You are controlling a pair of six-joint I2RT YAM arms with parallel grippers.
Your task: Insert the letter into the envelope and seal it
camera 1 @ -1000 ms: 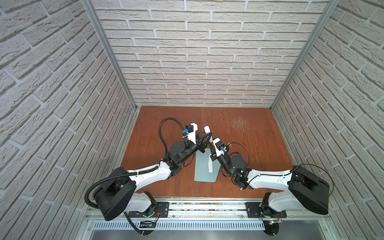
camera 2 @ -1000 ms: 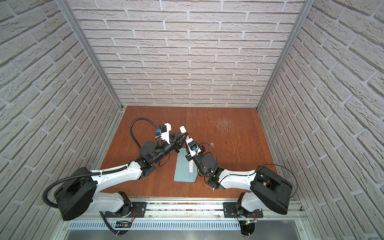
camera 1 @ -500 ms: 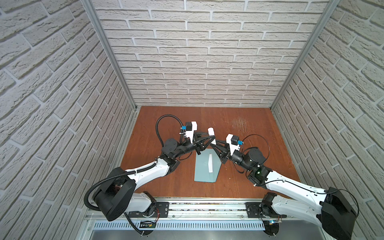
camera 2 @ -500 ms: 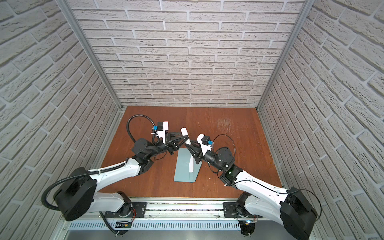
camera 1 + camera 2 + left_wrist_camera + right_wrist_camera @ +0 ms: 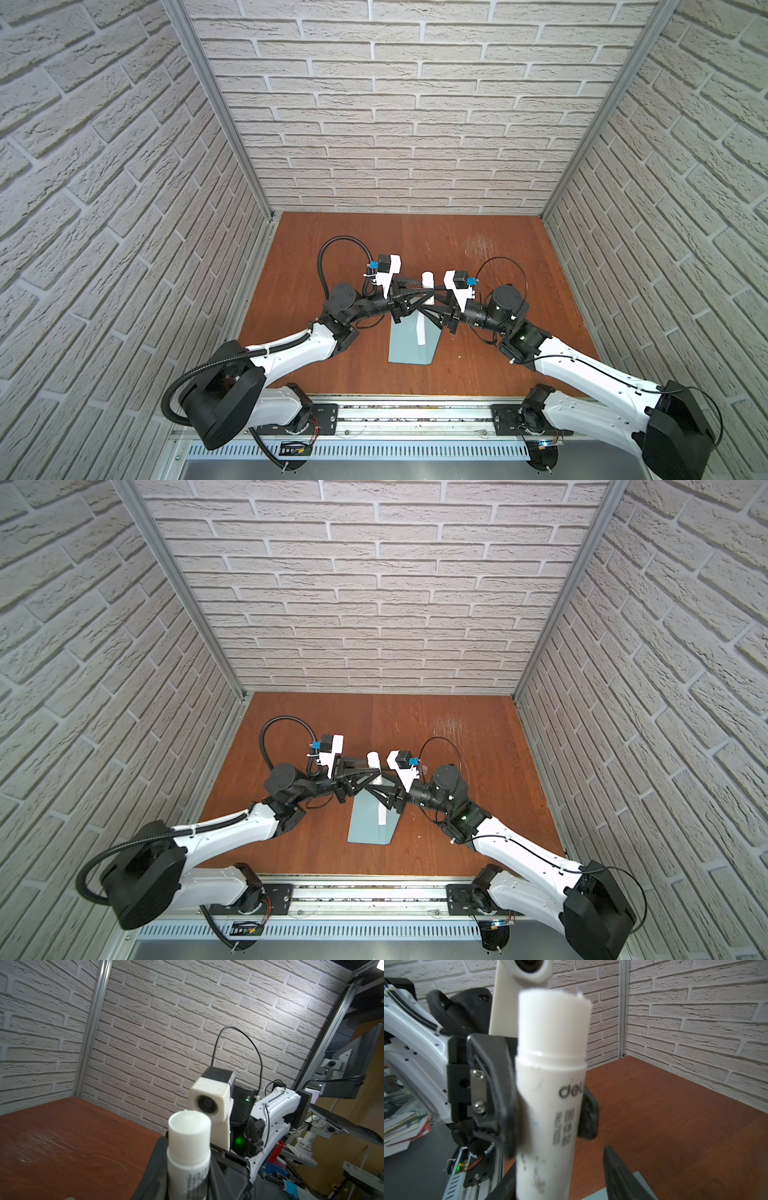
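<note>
"del" on white stick (image 5: 550,1076) (rest blurred)

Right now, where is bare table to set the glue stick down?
Bare: the far table strip along the back wall, and its right side by the right wall. Crowded: the middle, where left gripper and right gripper meet on the glue stick over the envelope.

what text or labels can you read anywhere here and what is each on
"del": dark letters on the white stick, running off its curved side, right wrist view.
Small print blocks below it: too blurred to read.
Small print on the stick in the left wrist view: too blurred to read.
The envelope: no writing shows in both top views.
</note>
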